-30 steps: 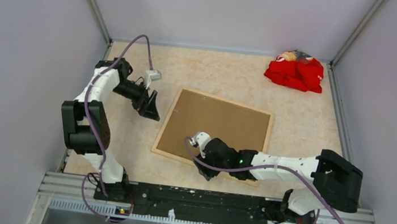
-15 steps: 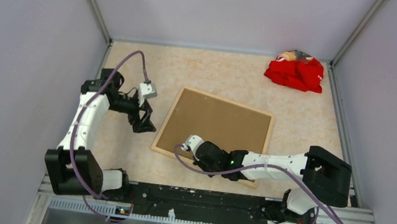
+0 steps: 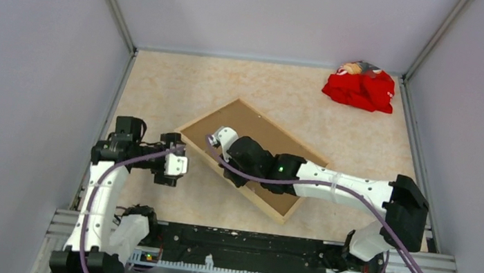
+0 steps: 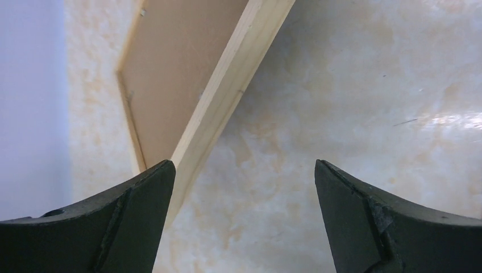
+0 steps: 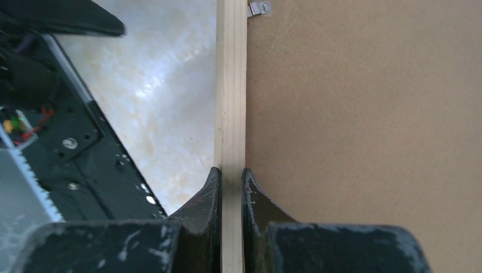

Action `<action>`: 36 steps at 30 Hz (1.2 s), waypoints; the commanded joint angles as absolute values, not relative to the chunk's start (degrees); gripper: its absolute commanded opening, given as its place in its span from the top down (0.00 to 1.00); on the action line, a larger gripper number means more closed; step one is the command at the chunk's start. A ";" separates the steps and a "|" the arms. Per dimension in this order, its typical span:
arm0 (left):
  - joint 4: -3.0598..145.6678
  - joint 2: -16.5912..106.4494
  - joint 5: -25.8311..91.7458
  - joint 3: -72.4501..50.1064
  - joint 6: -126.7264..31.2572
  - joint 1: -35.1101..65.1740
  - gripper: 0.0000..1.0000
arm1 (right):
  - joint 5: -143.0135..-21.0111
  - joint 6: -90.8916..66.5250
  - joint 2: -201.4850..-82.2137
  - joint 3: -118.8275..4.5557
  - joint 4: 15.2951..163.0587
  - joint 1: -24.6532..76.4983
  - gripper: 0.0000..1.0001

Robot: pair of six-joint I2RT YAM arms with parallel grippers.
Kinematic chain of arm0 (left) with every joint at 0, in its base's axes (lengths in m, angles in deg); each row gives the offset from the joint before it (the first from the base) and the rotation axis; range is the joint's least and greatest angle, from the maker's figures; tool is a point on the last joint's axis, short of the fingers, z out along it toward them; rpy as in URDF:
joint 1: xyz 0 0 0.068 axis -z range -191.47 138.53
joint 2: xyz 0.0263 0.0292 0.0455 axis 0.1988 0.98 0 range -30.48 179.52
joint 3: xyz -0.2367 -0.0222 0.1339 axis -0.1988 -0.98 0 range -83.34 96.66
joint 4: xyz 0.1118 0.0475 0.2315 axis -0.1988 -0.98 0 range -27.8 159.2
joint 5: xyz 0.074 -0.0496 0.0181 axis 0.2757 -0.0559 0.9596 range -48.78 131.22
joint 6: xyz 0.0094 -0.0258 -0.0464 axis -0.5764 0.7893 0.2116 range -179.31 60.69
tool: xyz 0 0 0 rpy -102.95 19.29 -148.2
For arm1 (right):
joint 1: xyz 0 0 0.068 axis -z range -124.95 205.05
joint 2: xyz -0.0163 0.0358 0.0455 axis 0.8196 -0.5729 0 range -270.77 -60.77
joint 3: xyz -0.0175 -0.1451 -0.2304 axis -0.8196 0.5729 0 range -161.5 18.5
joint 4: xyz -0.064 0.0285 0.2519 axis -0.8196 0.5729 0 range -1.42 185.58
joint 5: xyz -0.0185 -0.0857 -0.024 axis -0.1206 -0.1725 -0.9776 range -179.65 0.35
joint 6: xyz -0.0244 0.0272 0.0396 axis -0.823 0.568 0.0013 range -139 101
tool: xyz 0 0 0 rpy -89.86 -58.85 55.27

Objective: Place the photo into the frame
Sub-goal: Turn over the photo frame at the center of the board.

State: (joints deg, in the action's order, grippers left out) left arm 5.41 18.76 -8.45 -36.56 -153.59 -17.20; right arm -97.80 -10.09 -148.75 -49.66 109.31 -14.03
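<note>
Arm (image 3: 348, 186) outstretched, right end effector (image 5: 230, 174) pinching frame (image 5: 231, 85)

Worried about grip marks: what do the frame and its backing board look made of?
The frame: pale, matte wood, seemingly unvarnished, with faint lengthwise grain. The backing board: probably brown fibreboard, uniformly flat and grainless. The clip at its edge: shiny grey, likely metal.

frame (image 3: 283, 132) pane side hidden underneath; middle covered by right arm (image 3: 338, 184)
</note>
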 commanded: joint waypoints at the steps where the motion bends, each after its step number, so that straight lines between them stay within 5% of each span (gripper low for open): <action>1: 14.94 12.46 -11.86 -40.34 -163.12 -16.60 0.01 | -93.22 -8.34 -149.16 -57.26 109.60 -13.36 1.00; 9: 18.41 9.81 -11.67 -43.49 -173.76 -16.06 0.10 | -89.76 -6.91 -149.42 -61.64 111.86 -12.88 1.00; 16: 19.55 12.72 -8.71 -41.99 -175.65 -14.12 0.47 | -87.93 -6.20 -149.89 -64.04 113.48 -11.70 1.00; 25: 21.60 14.21 -5.10 -41.94 -175.47 -11.71 0.72 | -84.44 -4.53 -149.91 -66.74 116.19 -9.09 1.00; 28: 22.76 14.13 -4.87 -41.40 -173.67 -9.22 0.99 | -83.31 -4.07 -149.32 -67.96 117.62 -7.65 1.00; 29: 23.27 14.13 -4.92 -41.15 -172.07 -8.92 1.00 | -83.34 -4.38 -148.96 -68.29 118.01 -7.38 1.00; 32: 24.48 14.36 -5.42 -40.15 -169.07 -8.45 1.00 | -86.09 -6.82 -147.19 -69.03 120.18 -7.18 0.52; 36: 23.41 15.72 -5.84 -37.30 -166.50 -8.22 1.00 | -89.35 -12.58 -143.50 -66.66 121.79 -7.27 0.33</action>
State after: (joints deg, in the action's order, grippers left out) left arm 22.77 14.60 -3.01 -41.82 -170.03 -8.66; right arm -85.97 -7.12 -150.24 -64.88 122.60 -7.76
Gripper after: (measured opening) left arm 0.194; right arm 0.628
